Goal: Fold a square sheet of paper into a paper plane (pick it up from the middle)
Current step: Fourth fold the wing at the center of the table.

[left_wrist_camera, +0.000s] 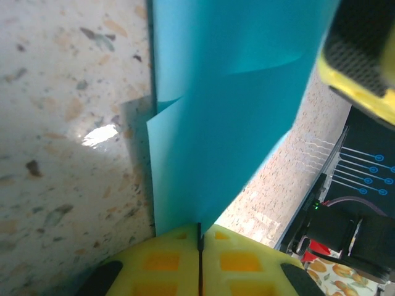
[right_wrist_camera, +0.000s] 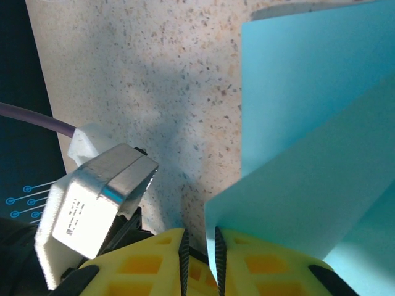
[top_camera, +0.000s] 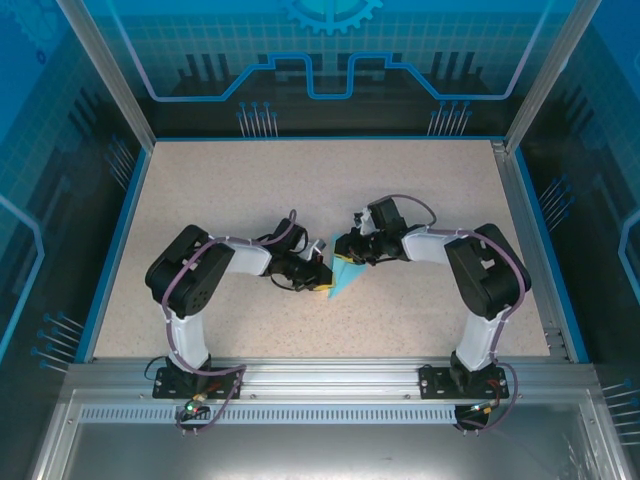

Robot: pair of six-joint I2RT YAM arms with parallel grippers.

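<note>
A folded light-blue sheet of paper [top_camera: 346,276] stands off the speckled bench [top_camera: 250,190] at its middle, between the two arms. In the left wrist view the left pincer [left_wrist_camera: 199,233] is clamped tight on the sheet's lower edge, its yellow pads meeting with the paper [left_wrist_camera: 228,123] rising from the seam. In the right wrist view the right pincer [right_wrist_camera: 200,240] is part open around a folded corner of the sheet [right_wrist_camera: 308,123], its pads apart. Print on a silver housing [right_wrist_camera: 92,197] beside it is too blurred to read.
</note>
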